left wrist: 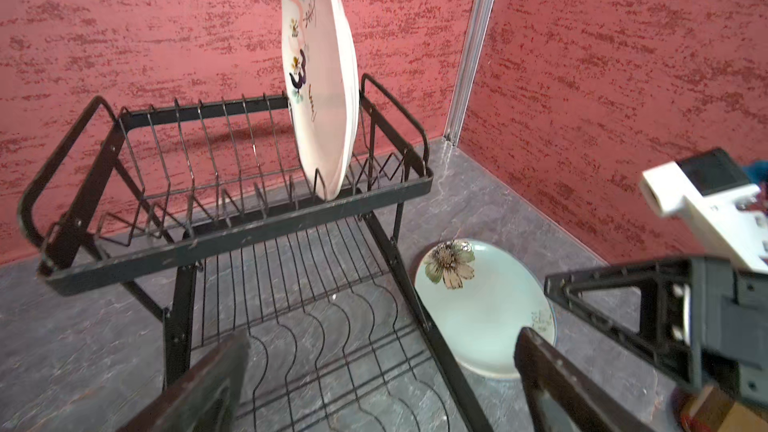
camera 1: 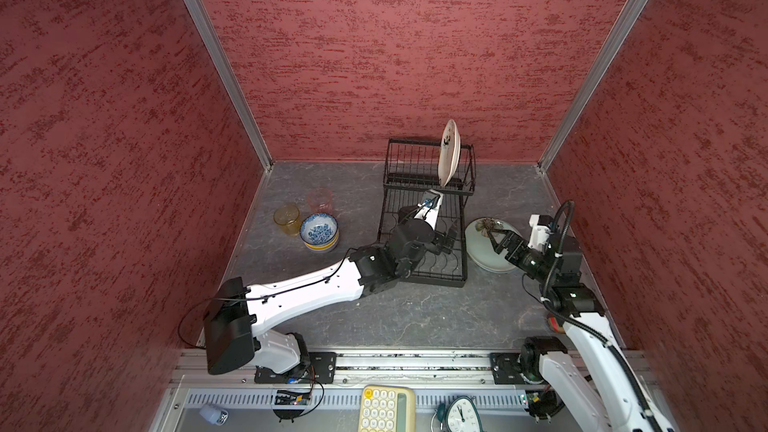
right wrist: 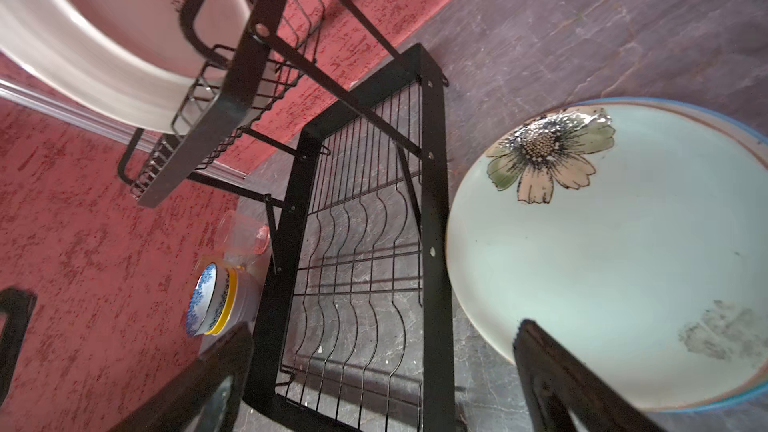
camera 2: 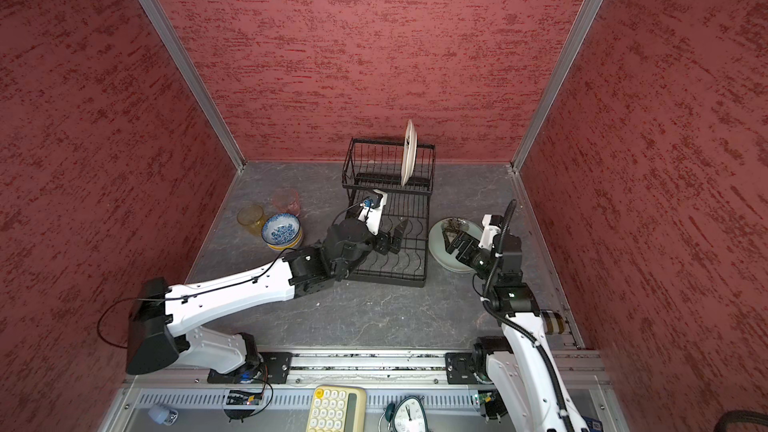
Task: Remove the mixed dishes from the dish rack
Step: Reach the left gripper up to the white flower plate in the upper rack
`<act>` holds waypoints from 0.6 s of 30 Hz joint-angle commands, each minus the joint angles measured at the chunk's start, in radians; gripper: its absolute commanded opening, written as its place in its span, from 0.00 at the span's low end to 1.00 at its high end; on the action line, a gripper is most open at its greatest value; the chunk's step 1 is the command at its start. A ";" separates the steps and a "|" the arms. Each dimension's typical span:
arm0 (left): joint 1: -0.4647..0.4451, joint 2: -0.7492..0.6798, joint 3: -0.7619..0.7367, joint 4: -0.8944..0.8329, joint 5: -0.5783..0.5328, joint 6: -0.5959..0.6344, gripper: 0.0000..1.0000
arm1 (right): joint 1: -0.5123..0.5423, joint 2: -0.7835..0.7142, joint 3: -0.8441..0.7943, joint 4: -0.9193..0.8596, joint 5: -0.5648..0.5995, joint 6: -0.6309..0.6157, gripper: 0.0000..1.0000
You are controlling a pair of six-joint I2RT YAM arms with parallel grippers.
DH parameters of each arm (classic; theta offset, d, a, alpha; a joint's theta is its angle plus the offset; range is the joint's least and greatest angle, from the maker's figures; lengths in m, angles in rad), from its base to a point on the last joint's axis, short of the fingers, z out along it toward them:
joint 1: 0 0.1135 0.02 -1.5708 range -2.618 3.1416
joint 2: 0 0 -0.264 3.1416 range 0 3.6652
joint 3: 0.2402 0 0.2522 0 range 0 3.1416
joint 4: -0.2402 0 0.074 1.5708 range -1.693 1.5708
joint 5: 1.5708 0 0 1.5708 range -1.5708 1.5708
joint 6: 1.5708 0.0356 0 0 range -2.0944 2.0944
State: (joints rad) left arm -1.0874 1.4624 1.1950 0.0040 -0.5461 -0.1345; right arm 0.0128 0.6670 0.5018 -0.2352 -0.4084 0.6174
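**A:** How are the pincers?

**B:** Both are spread wide and hold nothing. The left gripper [left wrist: 382,336] hovers over the lower grid of the dish rack [left wrist: 232,238]; ahead of it, a cream plate [left wrist: 324,89] stands upright in the upper basket. The right gripper [right wrist: 382,328] hangs over the pale green plate [right wrist: 602,263]

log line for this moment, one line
dish rack: cream plate upright in top basket | left gripper: open, empty, above lower tray | right gripper: open, above green plate on table
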 commanded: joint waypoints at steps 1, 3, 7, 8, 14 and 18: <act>0.009 0.062 0.073 0.016 -0.028 0.017 1.00 | 0.010 -0.046 -0.023 0.051 -0.045 0.010 0.99; 0.026 0.112 0.137 0.020 -0.022 0.022 0.99 | 0.010 -0.062 -0.043 0.066 -0.065 0.019 0.99; 0.048 0.192 0.241 0.021 -0.029 0.046 1.00 | 0.010 -0.075 -0.061 0.060 -0.088 0.014 0.99; 0.052 0.209 0.261 0.025 -0.030 0.051 1.00 | 0.010 -0.081 -0.061 0.051 -0.090 0.008 0.99; 0.098 0.300 0.355 0.027 -0.027 0.061 1.00 | 0.011 -0.135 -0.067 0.017 -0.067 -0.020 0.99; 0.127 0.334 0.384 0.043 -0.014 0.058 1.00 | 0.011 -0.159 -0.075 0.018 -0.074 -0.024 0.99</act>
State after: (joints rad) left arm -0.9794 1.7782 1.5520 0.0231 -0.5594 -0.0891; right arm 0.0170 0.5247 0.4381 -0.2180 -0.4702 0.6167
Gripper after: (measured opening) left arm 0.996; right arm 0.989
